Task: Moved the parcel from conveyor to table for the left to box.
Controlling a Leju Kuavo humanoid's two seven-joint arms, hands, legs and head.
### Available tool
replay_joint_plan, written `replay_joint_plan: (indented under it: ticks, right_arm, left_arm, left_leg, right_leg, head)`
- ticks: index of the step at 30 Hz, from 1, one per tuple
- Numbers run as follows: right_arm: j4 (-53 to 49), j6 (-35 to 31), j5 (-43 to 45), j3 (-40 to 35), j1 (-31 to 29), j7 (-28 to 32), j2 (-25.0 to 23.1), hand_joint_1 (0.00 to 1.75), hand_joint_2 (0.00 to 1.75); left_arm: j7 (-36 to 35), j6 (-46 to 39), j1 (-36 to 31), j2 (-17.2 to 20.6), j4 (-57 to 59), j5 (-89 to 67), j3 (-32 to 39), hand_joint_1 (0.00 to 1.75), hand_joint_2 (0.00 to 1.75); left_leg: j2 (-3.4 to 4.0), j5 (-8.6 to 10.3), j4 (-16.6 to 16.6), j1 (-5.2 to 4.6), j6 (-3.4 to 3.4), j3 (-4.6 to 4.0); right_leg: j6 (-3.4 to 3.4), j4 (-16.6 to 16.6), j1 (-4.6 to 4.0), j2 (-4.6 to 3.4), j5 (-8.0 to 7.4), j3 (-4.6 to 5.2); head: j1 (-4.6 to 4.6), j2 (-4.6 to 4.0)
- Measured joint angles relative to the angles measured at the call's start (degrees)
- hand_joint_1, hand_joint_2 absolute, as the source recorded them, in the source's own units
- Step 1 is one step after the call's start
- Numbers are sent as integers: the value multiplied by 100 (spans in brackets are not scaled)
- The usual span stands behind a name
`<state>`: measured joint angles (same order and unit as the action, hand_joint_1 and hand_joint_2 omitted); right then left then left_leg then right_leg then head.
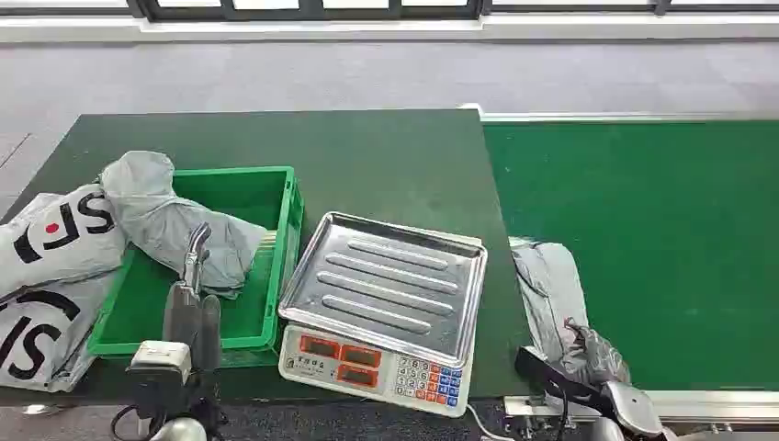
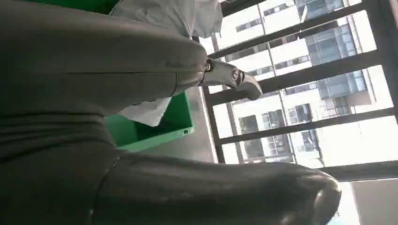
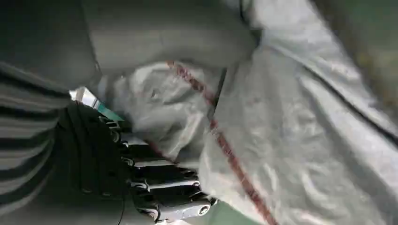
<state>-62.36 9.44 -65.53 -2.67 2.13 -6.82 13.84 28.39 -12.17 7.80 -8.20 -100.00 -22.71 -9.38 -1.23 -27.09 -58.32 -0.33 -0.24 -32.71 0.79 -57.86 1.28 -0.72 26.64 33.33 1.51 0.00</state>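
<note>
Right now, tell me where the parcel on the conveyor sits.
In the head view, the grey parcel lies on the conveyor's near left edge, right of the scale, gripped by the right hand.

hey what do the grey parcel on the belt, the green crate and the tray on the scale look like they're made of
Grey parcel, gripped by the right hand: likely thin plastic mailer film; it creases and shines softly.
Green crate: apparently rigid moulded plastic, uniform colour, slotted wall.
Scale tray: seemingly stainless steel, bright and reflective with pressed ribs.
</note>
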Motion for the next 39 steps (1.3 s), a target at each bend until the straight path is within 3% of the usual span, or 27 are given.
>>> replay_joint_plan:
  ticks: [13, 18, 24, 29, 34, 39]
  right_arm:
    - [-123, -5, -57, -138, 62, 9, 0, 175, 175]
    - [-192, -486, -239, -151, 82, 101, -13, 175, 175]
    - [-902, -2423, -1226, 139, 163, -158, -107, 175, 175]
    - [-2353, -4079, -1036, 875, 383, 365, -221, 175, 175]
    - [-3364, -4701, -684, 1524, 676, 909, -267, 175, 175]
    - [-3718, -4795, -627, 1744, 796, 1095, -354, 175, 175]
  left_arm:
    - [-24, 35, 12, -2, -24, 15, 0, 0, 0]
    - [-28, 35, 98, -2, -122, -15, 0, 0, 0]
    - [59, 9, 395, -37, -376, -85, 11, 0, 0]
    - [186, -61, 583, -72, -531, -79, 22, 0, 0]
    - [245, -179, 633, -72, -546, -9, 24, 0, 0]
    - [269, -273, 670, -72, -544, 18, 24, 0, 0]
  left_leg:
    - [-1, 0, 0, 1, 0, 0]
    - [0, 0, 1, 1, -1, -7]
    - [0, 3, 1, -1, -2, -28]
    - [-24, 3, 0, -1, -2, -28]
    - [-15, -5, 1, -1, -2, -29]
    - [-9, -5, 1, -1, -2, -31]
  right_leg:
    - [0, 0, -1, 0, 0, -7]
    - [-1, 0, -1, 0, 0, -5]
    - [-1, -2, 2, 5, -2, 15]
    - [-1, -2, 2, 25, 1, 14]
    - [3, -2, 2, 23, 7, 16]
    - [3, -1, 2, 22, 7, 13]
  head:
    - [0, 0]
    - [0, 0]
    - [0, 0]
    - [0, 0]
    - [0, 0]
    - [0, 0]
